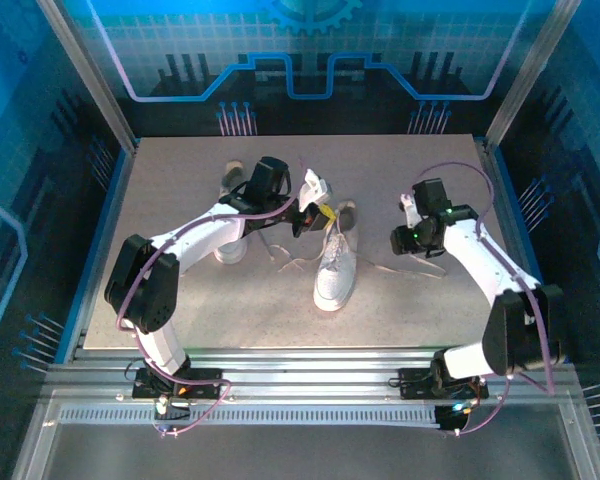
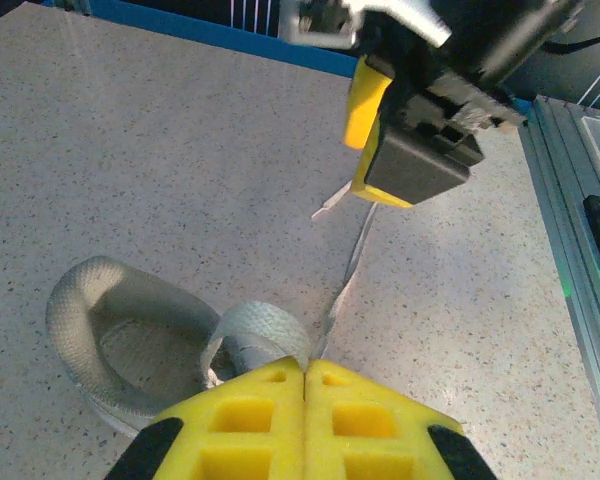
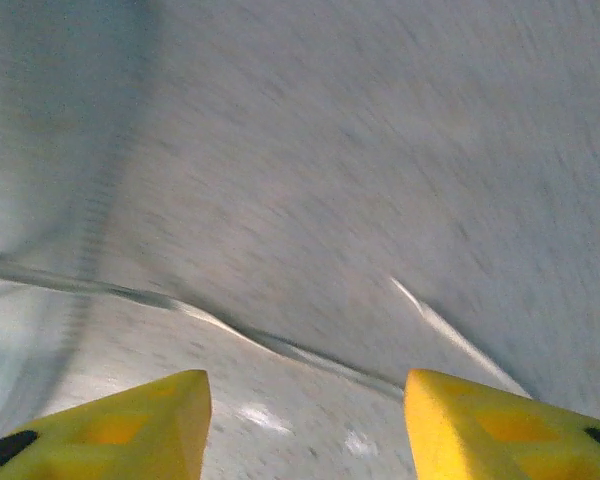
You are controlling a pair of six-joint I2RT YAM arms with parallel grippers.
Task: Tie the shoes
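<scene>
Speckled table (image 1: 180,310); left arm (image 1: 195,240) stretched toward shoe (image 1: 335,268), left fingers (image 2: 298,400) pinched on lace (image 2: 346,268); right fingers (image 3: 130,425) apart, empty.

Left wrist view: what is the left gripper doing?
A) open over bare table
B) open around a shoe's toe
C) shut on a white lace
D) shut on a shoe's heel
C: the left gripper has its yellow fingers pressed together with no gap, and the lace runs out from between their tips across the table.
</scene>
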